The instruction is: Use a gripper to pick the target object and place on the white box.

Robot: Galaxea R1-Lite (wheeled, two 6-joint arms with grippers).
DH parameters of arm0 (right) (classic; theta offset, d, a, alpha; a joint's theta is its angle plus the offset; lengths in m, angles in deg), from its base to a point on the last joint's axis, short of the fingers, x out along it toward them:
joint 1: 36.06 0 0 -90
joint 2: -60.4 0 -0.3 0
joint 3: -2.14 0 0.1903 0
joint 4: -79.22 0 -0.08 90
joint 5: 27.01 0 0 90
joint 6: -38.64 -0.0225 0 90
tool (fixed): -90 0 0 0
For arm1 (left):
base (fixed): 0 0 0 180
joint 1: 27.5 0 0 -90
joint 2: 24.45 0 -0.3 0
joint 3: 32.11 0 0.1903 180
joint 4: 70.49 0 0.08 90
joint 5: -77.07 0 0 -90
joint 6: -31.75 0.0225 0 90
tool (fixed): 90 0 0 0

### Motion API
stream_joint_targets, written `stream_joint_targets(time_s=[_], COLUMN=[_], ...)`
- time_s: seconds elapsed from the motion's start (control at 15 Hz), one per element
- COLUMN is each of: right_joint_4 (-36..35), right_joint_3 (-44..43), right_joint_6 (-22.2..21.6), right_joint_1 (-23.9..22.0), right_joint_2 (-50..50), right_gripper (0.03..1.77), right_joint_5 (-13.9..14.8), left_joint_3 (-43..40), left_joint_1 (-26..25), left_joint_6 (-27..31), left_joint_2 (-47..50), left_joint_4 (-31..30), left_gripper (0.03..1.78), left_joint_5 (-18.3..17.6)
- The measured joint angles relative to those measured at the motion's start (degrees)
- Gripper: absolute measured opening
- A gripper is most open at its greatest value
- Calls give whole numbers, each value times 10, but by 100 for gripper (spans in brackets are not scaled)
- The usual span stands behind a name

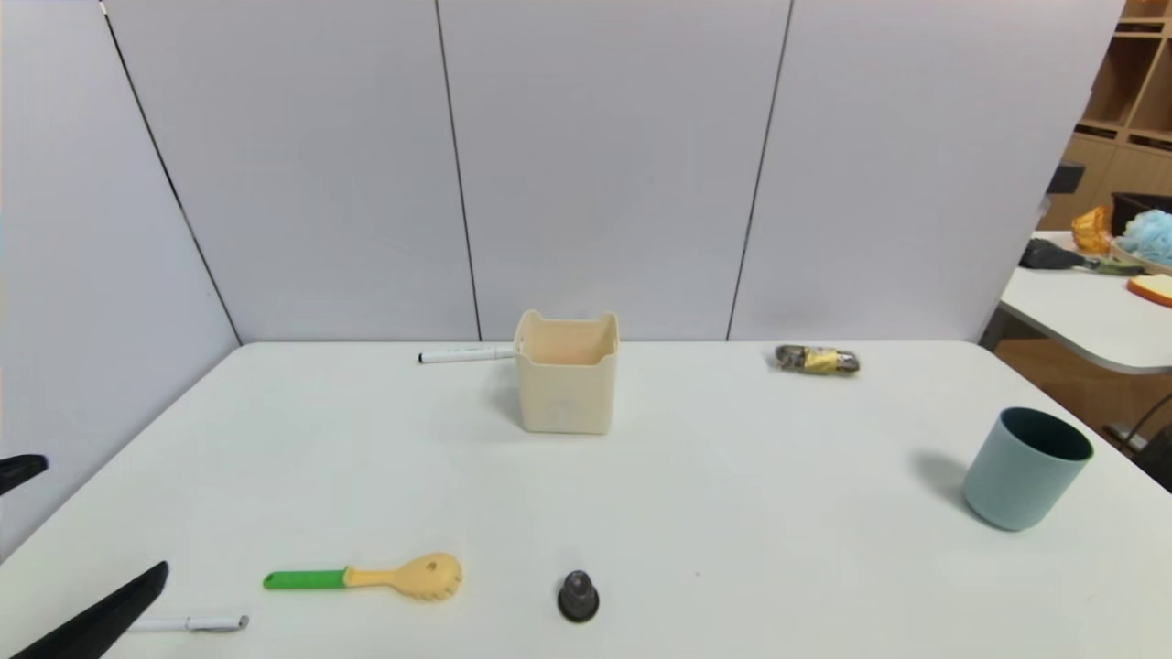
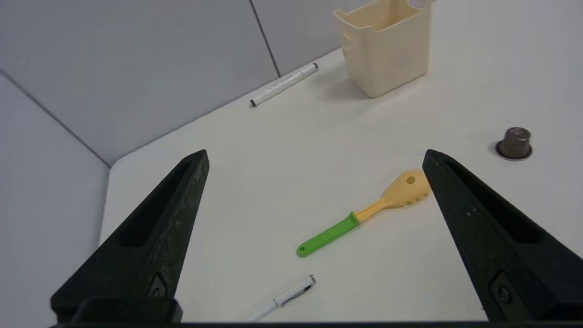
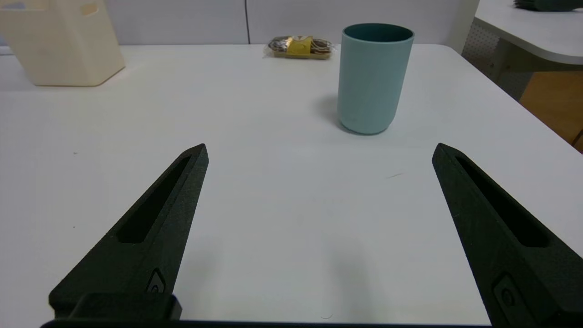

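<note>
Spatula point(image 1: 375, 577), knob point(image 1: 578, 596), cup point(image 1: 1027, 468) surround white box point(image 1: 567, 384); left claw point(image 2: 314, 159), right claw point(image 3: 319, 152) wide open, empty.

Box point(image 1: 566, 389) cream-white. Cup point(image 1: 1025, 469) grey-blue, darker inside. Spoon point(image 1: 366, 577) yellow w/ green handle. Knob point(image 1: 578, 595) dark grey. Wrapped bar point(image 1: 817, 359) dark, yellow band. Table point(image 1: 732, 513) white.
</note>
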Motion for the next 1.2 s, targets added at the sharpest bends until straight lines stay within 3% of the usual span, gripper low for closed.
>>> stream_joint_targets(time_s=[0.13,0.33,0.6,0.87,1.2], right_joint_4=[0,0,0,0,0], right_joint_3=[0,0,0,0,0], right_joint_6=[0,0,0,0,0], right_joint_1=[0,0,0,0,0], right_joint_2=[0,0,0,0,0], right_gripper=[170,170,170,170,170], right_joint_5=[0,0,0,0,0], left_joint_3=[-31,-89,-185,-242,-248], left_joint_1=[-51,-79,-79,-76,-75], left_joint_6=[-2,-8,-61,-93,-124], left_joint_2=[65,154,266,314,324], left_joint_4=[-2,4,17,33,37], left_gripper=[169,169,169,169,169], left_joint_5=[-1,-1,14,93,98])
